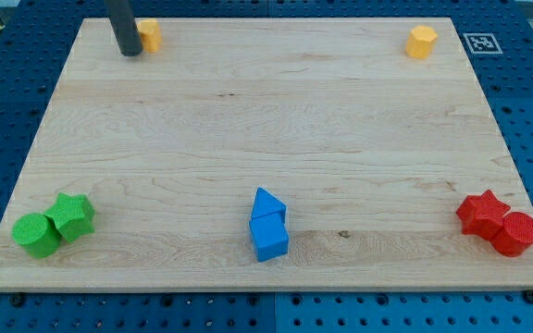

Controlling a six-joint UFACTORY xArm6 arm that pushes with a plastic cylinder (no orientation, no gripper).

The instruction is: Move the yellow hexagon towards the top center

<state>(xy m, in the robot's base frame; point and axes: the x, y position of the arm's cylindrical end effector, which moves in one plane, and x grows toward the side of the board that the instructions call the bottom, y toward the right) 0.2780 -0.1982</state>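
Note:
A yellow hexagon [422, 42] sits near the view's top right corner of the wooden board [266, 120]. A second yellow block [150, 35], shape unclear, sits near the top left, partly hidden by my rod. My tip [130, 53] rests on the board at the top left, touching the left side of that second yellow block. The tip is far to the left of the yellow hexagon.
A green cylinder [36, 234] and green star [72, 215] sit at the bottom left. Two blue blocks [267, 225] stand at the bottom centre. A red star [484, 212] and red cylinder [515, 233] sit at the bottom right. A fiducial tag [480, 42] lies off the board's top right.

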